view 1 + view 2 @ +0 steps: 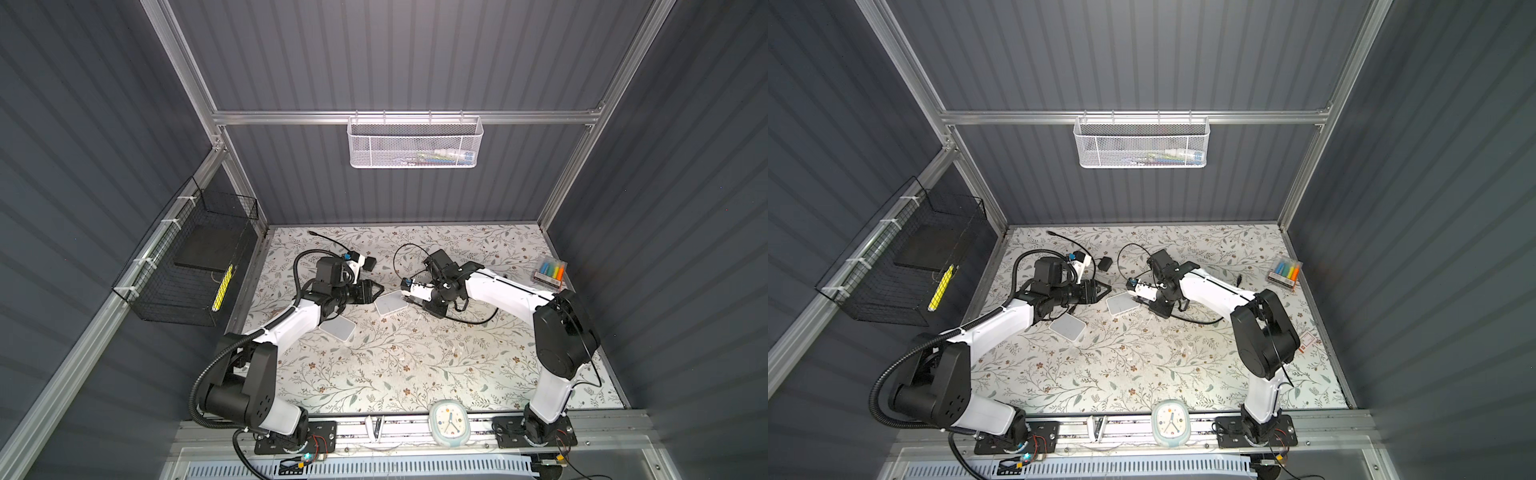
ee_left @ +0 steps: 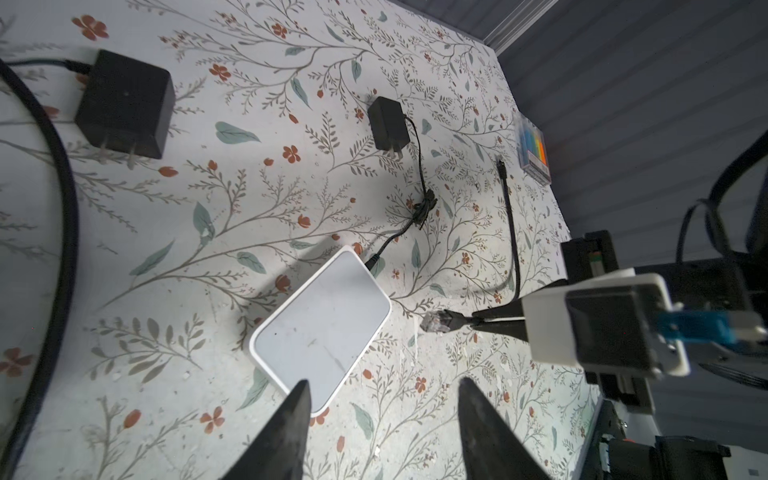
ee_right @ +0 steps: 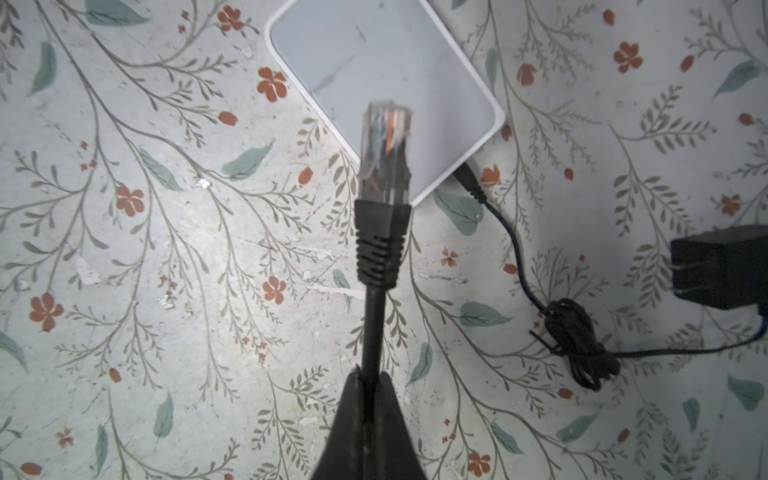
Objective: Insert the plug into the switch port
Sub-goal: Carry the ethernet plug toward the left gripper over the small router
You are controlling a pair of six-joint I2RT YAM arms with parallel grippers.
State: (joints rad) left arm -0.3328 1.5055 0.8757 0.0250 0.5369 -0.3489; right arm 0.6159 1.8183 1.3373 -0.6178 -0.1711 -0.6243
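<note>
Right wrist, clear plug (image 3: 385, 141), rounded white switch (image 3: 374, 54)

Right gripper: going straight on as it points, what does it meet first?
Probably the white switch. The right gripper, shut on the cable, carries the plug ahead, towards the switch's edge; whether it hits the side or clears the top is unclear.

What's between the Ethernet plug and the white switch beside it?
Only bare floral tabletop, in the left wrist view, separates the Ethernet plug, whose cable the right gripper grips, from the white switch.
</note>
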